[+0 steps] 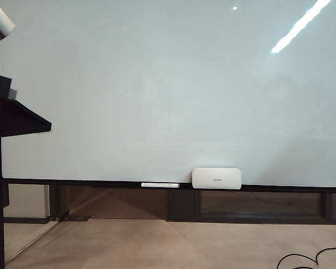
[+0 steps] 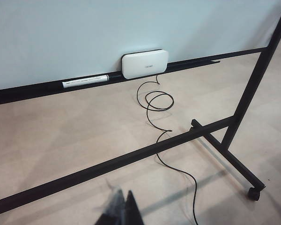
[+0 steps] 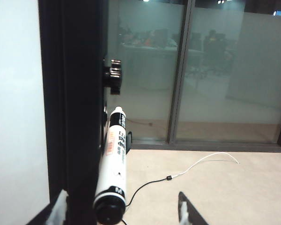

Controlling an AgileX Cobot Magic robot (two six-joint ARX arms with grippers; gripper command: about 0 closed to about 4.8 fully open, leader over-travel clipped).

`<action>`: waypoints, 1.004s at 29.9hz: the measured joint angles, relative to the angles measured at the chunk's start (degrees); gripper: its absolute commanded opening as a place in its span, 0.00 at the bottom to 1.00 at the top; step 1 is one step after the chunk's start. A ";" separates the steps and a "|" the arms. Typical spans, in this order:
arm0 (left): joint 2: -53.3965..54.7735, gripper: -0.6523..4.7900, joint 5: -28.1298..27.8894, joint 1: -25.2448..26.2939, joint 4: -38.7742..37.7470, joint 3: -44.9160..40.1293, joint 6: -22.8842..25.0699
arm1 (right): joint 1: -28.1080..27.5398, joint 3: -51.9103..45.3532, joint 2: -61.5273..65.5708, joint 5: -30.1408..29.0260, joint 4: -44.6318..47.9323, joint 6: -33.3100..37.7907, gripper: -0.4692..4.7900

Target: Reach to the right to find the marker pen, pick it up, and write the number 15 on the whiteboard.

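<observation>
**Pen reached, not gripped; board blank**

Across the exterior view, the whiteboard (image 1: 173, 89) is seen unmarked: no stroke of the 15 is written yet. One board, one dark frame upright (image 3: 72, 103) at its right edge.

On the ledge under the board, one white electronic device (image 1: 216, 178) and one long white pen (image 1: 159, 184) are parked, just beside each other; neither is the task's pen.

Beside that frame upright, in the right wrist view, one marker pen (image 3: 113, 164) is held in a clip on the frame, pale tip up, dark cap end toward the camera. The right gripper (image 3: 119, 213) is placed just under it, jaws spread wide, one fingertip (image 3: 187, 211) clear of the barrel. Nothing is pinched yet.

The left gripper (image 2: 122, 211) is kept low over the floor, only its dark tip visible; its jaws are shut.

Judged: reach done. Left: closing on the pen, pulling it free, carrying it to the board, writing both digits.

One loose cable (image 2: 154, 101) is noted on the floor.
</observation>
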 measured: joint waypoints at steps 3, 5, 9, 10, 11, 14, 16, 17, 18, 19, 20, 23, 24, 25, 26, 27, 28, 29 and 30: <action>0.00 0.11 -0.02 0.00 0.02 0.02 0.00 | 0.15 0.00 0.00 0.07 -0.52 -0.48 0.65; 0.00 0.11 0.00 0.00 0.00 0.02 0.00 | 0.35 -0.02 0.00 0.09 -0.85 -0.52 0.65; 0.00 0.11 -0.02 0.00 0.00 0.02 0.00 | 0.76 -0.02 0.00 0.77 -0.87 -0.98 0.64; 0.00 0.11 0.00 0.00 0.00 0.02 0.00 | 0.90 0.00 0.00 1.18 -0.87 -1.27 0.64; 0.00 0.11 0.00 0.00 0.00 0.02 0.00 | 1.14 -0.02 0.00 1.66 -0.90 -1.70 0.64; 0.00 0.11 0.00 0.00 0.00 0.02 0.00 | 1.68 -0.02 0.00 2.49 -0.96 -2.34 0.64; 0.00 0.11 0.15 0.00 0.00 0.02 0.00 | 2.08 -0.02 0.00 2.82 -1.40 -2.78 0.64; 0.00 0.11 0.24 0.00 0.00 0.02 0.00 | 2.27 -0.02 0.00 2.99 -1.53 -3.08 0.64; 0.00 0.11 0.52 0.02 0.02 0.02 0.00 | 2.45 -0.02 0.00 3.17 -1.60 -3.30 0.64; 0.00 0.11 0.76 0.00 0.04 0.02 -0.04 | 2.56 -0.02 0.00 3.39 -1.75 -3.54 0.64; 0.00 0.11 0.94 0.00 0.04 0.02 -0.04 | 2.60 -0.02 0.00 3.54 -1.77 -3.65 0.64; 0.00 0.11 1.09 0.00 0.04 0.02 -0.04 | 2.62 -0.02 0.00 4.74 -1.77 -3.91 0.64; 0.00 0.11 1.07 0.00 0.04 0.02 -0.04 | 2.60 -0.02 0.00 5.11 -1.77 -3.98 0.64; 0.00 0.11 1.09 0.00 0.04 0.02 -0.04 | 2.60 -0.02 0.00 5.75 -1.77 -4.00 0.64; 0.00 0.11 1.09 0.00 0.04 0.02 -0.02 | 2.60 -0.02 0.00 5.95 -1.77 -4.00 0.64; 0.00 0.11 1.09 0.00 0.04 0.02 -0.04 | 2.58 -0.02 0.00 6.05 -1.77 -4.00 0.64; 0.00 0.11 1.09 0.00 0.04 0.02 -0.02 | 2.58 -0.02 0.00 6.08 -1.79 -4.00 0.64; 0.00 0.11 1.09 0.00 0.04 0.02 -0.04 | 2.58 -0.02 0.00 6.10 -1.79 -4.02 0.64; 0.00 0.11 1.07 0.00 0.04 0.02 -0.04 | 2.58 -0.02 0.00 6.10 -1.77 -4.20 0.62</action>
